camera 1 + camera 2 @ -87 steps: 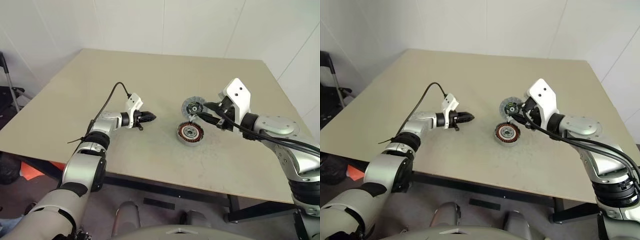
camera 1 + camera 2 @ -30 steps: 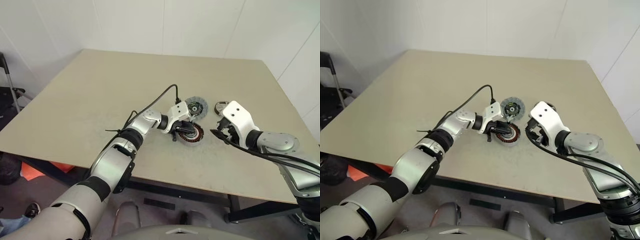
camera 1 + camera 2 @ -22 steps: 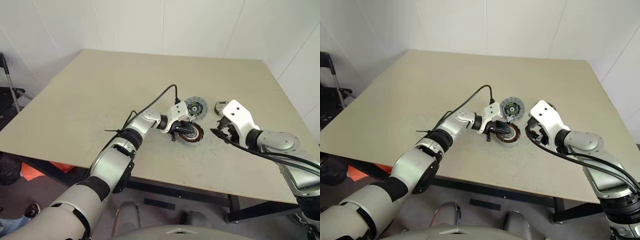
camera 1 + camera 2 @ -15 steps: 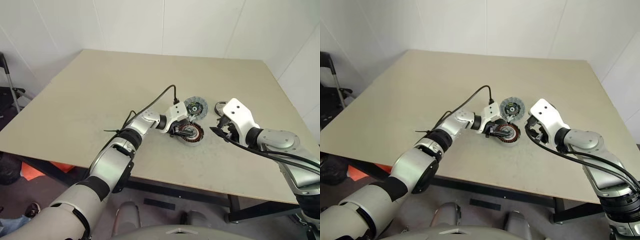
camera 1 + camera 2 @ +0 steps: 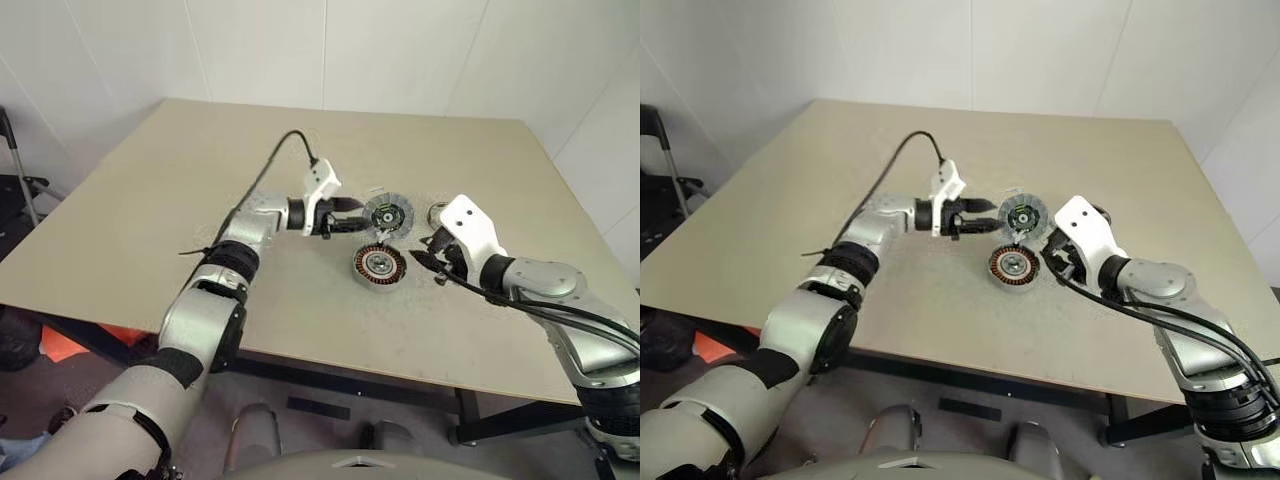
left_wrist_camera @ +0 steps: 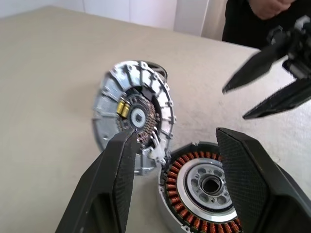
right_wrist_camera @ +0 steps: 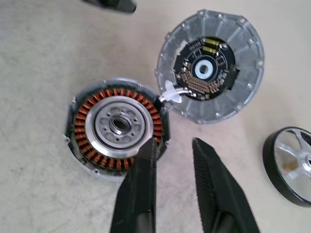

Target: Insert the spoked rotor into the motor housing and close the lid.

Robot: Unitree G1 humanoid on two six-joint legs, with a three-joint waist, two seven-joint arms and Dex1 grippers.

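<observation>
The motor housing lay open on the worktop, the right hand beside it, fingers narrowly parted, holding nothing. Behind it the lid leaned at its rim, the spoked rotor farther right. The left hand hovered near the lid, parted and empty.

Just ahead of the matt black plastic right gripper: motor housing with glossy copper windings around brushed metal, ribbed dull-grey cast-metal lid, polished silver-faced spoked rotor, matt beige table
</observation>
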